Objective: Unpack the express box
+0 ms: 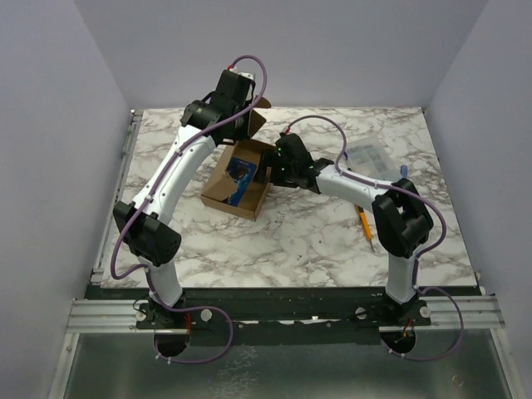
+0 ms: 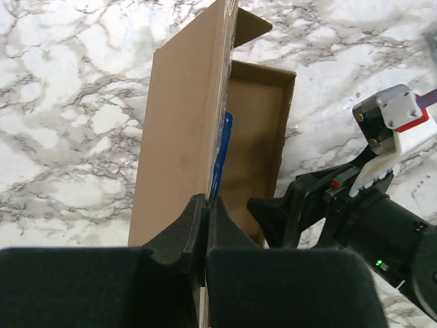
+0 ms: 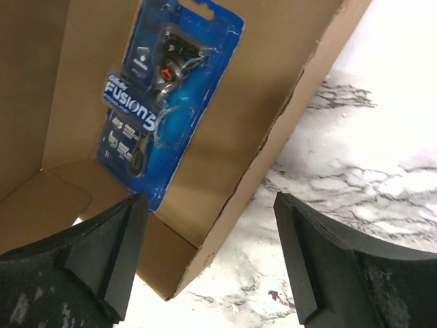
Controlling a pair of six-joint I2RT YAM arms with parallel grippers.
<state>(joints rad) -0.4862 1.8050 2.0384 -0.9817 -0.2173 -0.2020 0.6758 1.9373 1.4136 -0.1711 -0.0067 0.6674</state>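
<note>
The express box (image 1: pixel 218 189) is a brown cardboard mailer lying open on the marble table, with its lid (image 2: pixel 181 137) standing upright. My left gripper (image 2: pixel 206 202) is shut on the lid's free edge and holds it up; in the top view this gripper (image 1: pixel 248 115) is at the box's far end. A flat blue razor package (image 3: pixel 164 102) lies on the box floor (image 3: pixel 252 89). My right gripper (image 3: pixel 210 199) is open above the box's right wall (image 3: pixel 287 116), one finger over the inside and one over the table. From above it (image 1: pixel 271 166) hangs at the box's right side.
A small clear plastic compartment case (image 1: pixel 372 158) sits at the right rear of the table. A yellow pencil (image 1: pixel 364 221) lies beside the right arm. Grey walls enclose the table on three sides.
</note>
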